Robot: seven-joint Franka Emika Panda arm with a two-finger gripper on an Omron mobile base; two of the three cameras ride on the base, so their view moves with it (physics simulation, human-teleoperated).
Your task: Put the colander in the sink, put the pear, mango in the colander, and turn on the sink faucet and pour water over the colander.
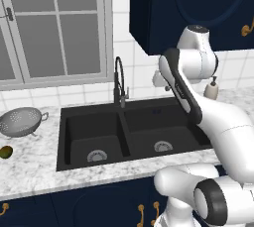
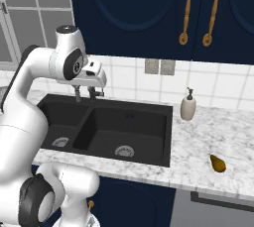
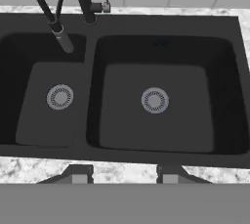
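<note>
The silver-grey colander sits upright on the marble counter, left of the black two-basin sink. A greenish mango lies in front of the colander, near the counter's edge. The brownish pear lies on the counter right of the sink. The black gooseneck faucet stands behind the divider, its spout over the left basin. My gripper hangs above the sink's middle, pointing down, open, with nothing between its fingertips. Both basins are empty.
A white soap dispenser stands on the counter by the sink's back right corner. Dark blue wall cabinets hang above, close over my arm. A window fills the wall to the left.
</note>
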